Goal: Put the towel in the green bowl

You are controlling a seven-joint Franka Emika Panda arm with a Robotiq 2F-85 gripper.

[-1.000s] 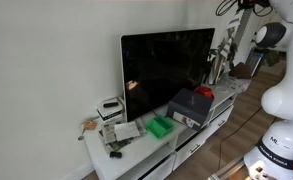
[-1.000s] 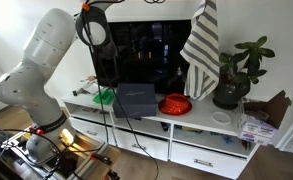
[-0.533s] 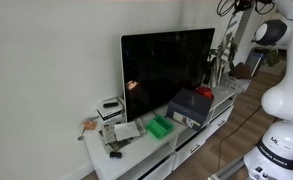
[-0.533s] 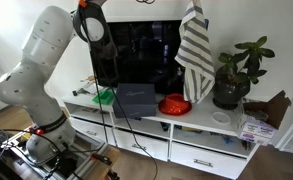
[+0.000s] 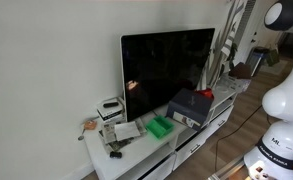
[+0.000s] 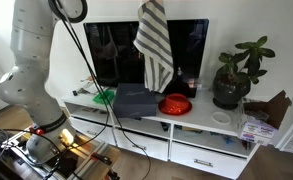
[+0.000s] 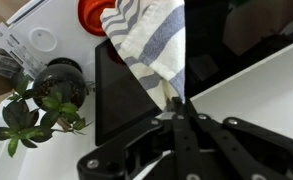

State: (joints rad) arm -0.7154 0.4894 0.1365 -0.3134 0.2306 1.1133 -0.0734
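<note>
A grey and white striped towel (image 6: 154,45) hangs in the air in front of the TV screen, above the black box and the red bowl. It also shows in an exterior view (image 5: 229,42) and in the wrist view (image 7: 151,40). My gripper (image 7: 179,104) is shut on the towel's top corner; in both exterior views its jaws lie at or beyond the top edge. The green bowl (image 5: 161,126) sits on the white TV cabinet, near the screen's far end from the towel; it also shows in an exterior view (image 6: 104,96). It is out of the wrist view.
A large black TV (image 5: 166,68) stands on the white cabinet (image 6: 136,125). A black box (image 6: 136,101), a red bowl (image 6: 174,103) and a potted plant (image 6: 234,70) stand on the cabinet. Small items (image 5: 111,108) sit beside the green bowl.
The arm has carried the hanging towel sideways along the TV, from next to the plant to above the black box, closer to the green bowl.
</note>
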